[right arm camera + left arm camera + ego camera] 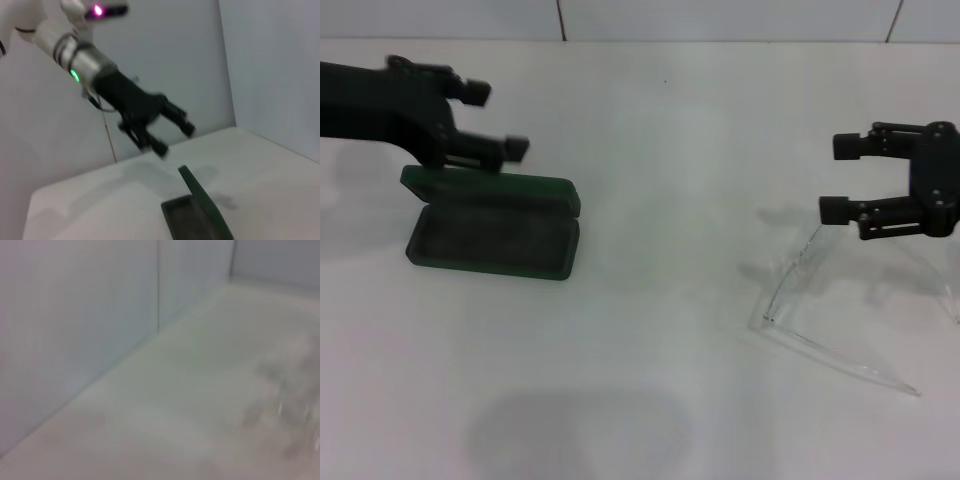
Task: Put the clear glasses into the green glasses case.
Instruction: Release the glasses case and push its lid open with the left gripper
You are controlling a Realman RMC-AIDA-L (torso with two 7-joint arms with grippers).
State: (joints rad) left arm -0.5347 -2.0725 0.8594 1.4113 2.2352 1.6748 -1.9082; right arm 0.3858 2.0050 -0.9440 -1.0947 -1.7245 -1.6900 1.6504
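On the white table (650,200): case open at my left, specs by my right gripper, nothing held.

My right gripper (835,178) hangs w/ fingers spread apart, empty, just above the clear glasses (840,325). They rest on the table under and in front of it, lens curving toward the middle, one thin arm running out nearer me. My left gripper (498,120) hovers over the back edge of the green glasses case (492,235), fingers parted too, gripping nothing. Case lies open, lid up behind, dark lining showing; right wrist cam shows it from the side w/ my left gripper (172,135) above. Glasses and case are well apart.
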